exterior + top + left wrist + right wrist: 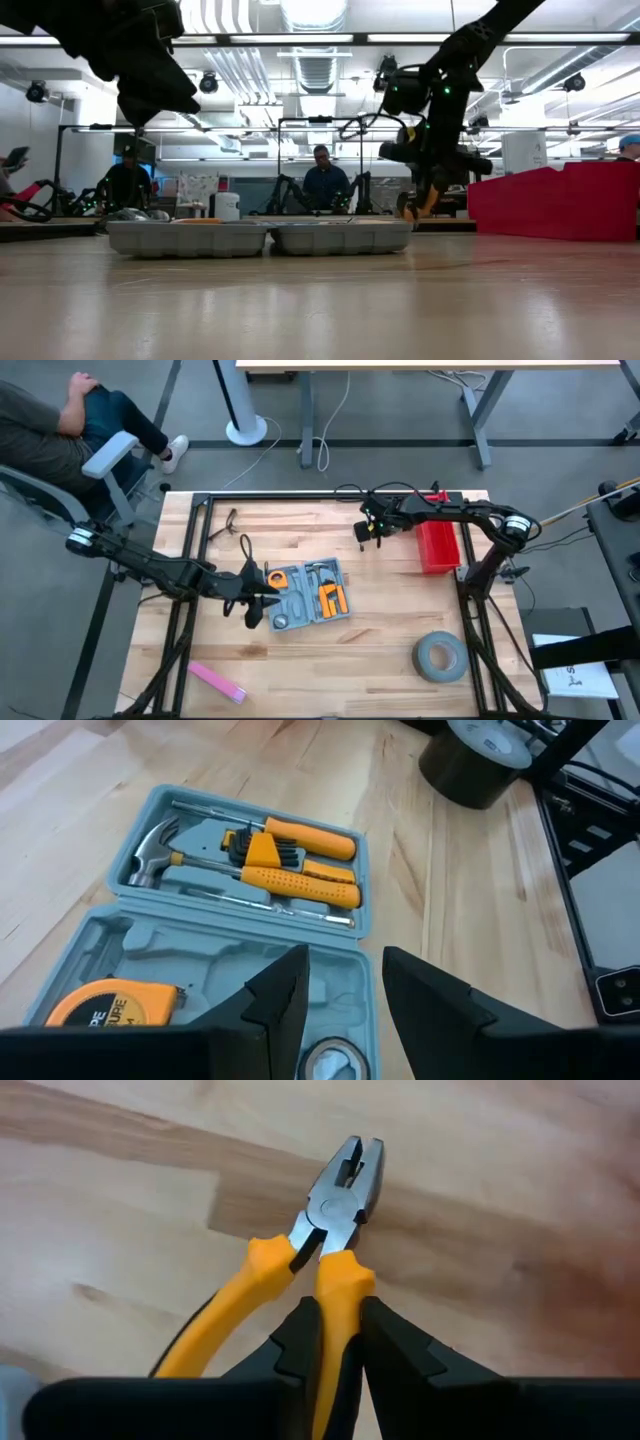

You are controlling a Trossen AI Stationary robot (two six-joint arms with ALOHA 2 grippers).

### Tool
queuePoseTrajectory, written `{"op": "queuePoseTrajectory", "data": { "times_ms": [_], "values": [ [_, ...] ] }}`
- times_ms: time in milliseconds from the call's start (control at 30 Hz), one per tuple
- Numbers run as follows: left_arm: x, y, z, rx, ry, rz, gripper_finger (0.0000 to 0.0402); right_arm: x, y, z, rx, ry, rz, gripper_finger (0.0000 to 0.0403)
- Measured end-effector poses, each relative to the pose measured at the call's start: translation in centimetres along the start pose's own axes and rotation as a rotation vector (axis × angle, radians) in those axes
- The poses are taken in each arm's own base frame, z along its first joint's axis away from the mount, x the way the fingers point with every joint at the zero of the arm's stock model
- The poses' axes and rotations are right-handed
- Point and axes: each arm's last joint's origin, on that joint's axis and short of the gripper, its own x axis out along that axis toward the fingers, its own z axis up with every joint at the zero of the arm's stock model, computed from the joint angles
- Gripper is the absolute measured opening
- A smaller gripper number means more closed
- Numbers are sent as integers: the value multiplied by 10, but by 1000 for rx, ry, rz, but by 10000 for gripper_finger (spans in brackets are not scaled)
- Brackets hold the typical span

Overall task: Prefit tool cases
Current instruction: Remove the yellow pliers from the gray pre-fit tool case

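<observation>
Lying flat and wide open at centre frame in the high view, tool case (308, 593) with both halves up, likely so each moulded recess can take its tool from above. Holding already, in one half, hammer (152, 853) and orange-handled screwdrivers (300, 885); in the other half, tape measure (110, 1005) at lower left of the left wrist view. Hovering at the case's left edge, left gripper (250, 597), fingers (280, 995) parted and gripping nothing, seemingly parked over the tape-measure half. Hanging above centre, right of the case, right gripper (368, 528), fingers (300, 1335) clamped on one orange handle of the pliers (335, 1200), nose pointing away from the wrist, probably to bring the pliers over and drop them into a free recess. Waiting along the right side: red bin (437, 545); toward lower right, roll of grey tape (440, 657); at lower left, pink bar (217, 682); near upper left, something dark and wiry, too small to name. Supporting all of it, pale wooden table (380, 660) inside a black frame. Beyond, grey floor, desk legs, a seated person at upper left of the high view; more people and workbenches under strip lights in the low view.
</observation>
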Motion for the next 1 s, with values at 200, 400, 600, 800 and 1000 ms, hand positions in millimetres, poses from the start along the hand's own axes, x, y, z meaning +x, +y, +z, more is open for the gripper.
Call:
{"op": "queuePoseTrajectory", "data": {
  "times_ms": [200, 400, 600, 800, 1000],
  "values": [
    [-1, -4, 0, 16, -14, -25, 137, 2, 3, -8, 19, -20, -26, 44],
    [-2, -6, 0, 30, -18, -39, 137, 13, -1, -13, 43, -7, -56, 40],
    [-2, -7, 0, 29, -21, -41, 137, 36, 7, -18, 19, 45, -30, 54],
    [-2, -7, -1, 24, -18, -44, 137, 44, 22, -15, -54, 42, -31, 85],
    [-2, -8, -1, 21, -17, -46, 137, 37, 27, -7, -76, 5, -36, 136]
  ]
}}
